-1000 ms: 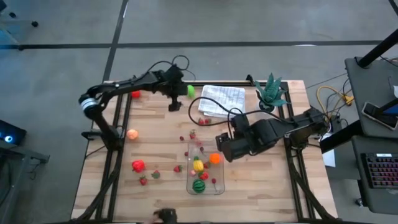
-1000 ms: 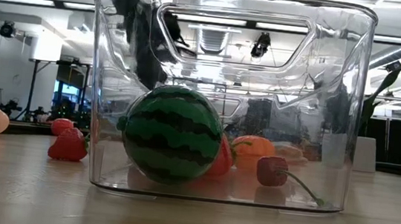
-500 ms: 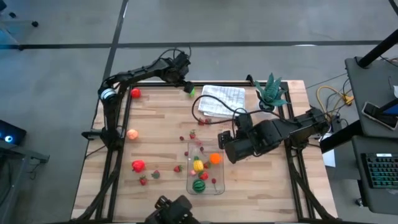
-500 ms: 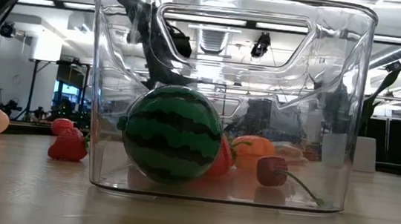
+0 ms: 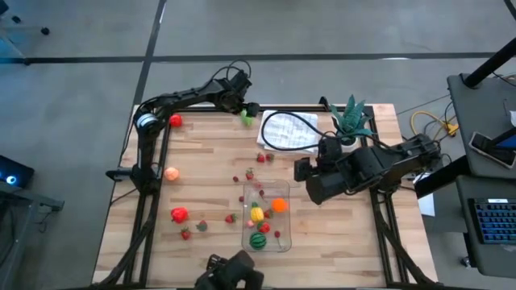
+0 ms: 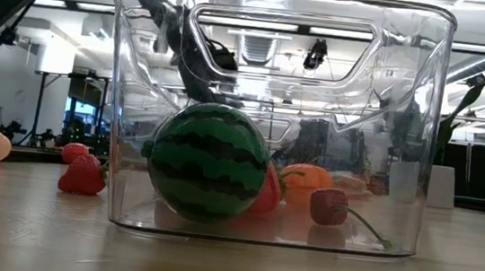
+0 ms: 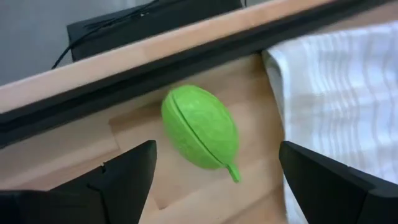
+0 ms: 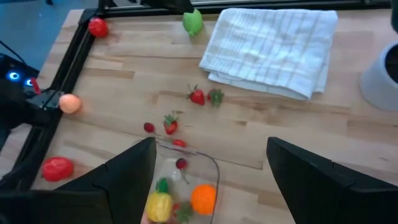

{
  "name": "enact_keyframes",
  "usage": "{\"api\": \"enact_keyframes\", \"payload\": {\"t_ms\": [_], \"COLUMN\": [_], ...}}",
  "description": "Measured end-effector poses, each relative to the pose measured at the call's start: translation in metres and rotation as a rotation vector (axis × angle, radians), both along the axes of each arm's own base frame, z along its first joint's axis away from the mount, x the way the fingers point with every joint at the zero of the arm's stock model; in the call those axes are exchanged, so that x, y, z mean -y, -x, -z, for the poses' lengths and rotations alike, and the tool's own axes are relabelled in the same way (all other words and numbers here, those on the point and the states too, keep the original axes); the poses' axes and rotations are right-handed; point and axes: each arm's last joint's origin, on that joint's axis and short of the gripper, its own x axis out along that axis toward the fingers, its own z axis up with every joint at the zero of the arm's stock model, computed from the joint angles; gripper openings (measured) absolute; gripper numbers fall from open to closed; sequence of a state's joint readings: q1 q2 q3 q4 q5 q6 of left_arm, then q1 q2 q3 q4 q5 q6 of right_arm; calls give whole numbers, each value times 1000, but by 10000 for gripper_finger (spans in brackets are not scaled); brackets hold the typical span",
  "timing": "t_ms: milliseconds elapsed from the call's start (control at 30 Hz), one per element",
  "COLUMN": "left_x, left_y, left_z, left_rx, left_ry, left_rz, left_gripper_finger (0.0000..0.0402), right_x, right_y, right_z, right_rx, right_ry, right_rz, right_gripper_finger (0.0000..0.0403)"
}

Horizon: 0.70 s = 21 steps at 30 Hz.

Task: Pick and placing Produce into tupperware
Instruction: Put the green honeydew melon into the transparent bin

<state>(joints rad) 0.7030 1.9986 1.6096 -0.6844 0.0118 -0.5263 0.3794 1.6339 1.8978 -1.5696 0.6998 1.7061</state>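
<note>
A white folded cloth (image 5: 290, 129) with thin stripes lies flat on the wooden table (image 5: 201, 161), near the far edge. Just beside it, closer to the corner, a spiky green plant (image 5: 351, 117) stands in a small white pot (image 8: 380, 78). Black metal rails (image 5: 153, 173) run along the table's sides. The floor (image 5: 72, 97) around the table is grey, with dark lines across it. Off to one side stands a dark desk (image 5: 484, 161) with a keyboard (image 5: 493, 219) on it, and yellow cables (image 5: 427, 122) hang near it. Far behind the table, the room has long ceiling lights (image 6: 22, 0).
</note>
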Motion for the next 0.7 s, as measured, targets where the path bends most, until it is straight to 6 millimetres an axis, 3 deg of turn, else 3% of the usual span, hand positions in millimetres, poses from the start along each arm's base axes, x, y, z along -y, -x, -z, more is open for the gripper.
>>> {"api": "enact_keyframes", "payload": {"t_ms": [367, 567, 700], "left_x": [-8, -9, -12], "left_y": [-9, -9, -9], "left_z": [35, 37, 35], "left_rx": [-46, -54, -48], "left_ry": [100, 82, 57], "left_rz": [-59, -92, -107], "left_gripper_finger": [325, 319, 291], "right_x": [5, 5, 5], "right_y": [11, 13, 14], "right_z": [8, 7, 7], "right_rx": [-20, -17, -21], "right_ry": [2, 3, 6], "right_rz": [22, 16, 10], "right_gripper_finger": [297, 297, 297]}}
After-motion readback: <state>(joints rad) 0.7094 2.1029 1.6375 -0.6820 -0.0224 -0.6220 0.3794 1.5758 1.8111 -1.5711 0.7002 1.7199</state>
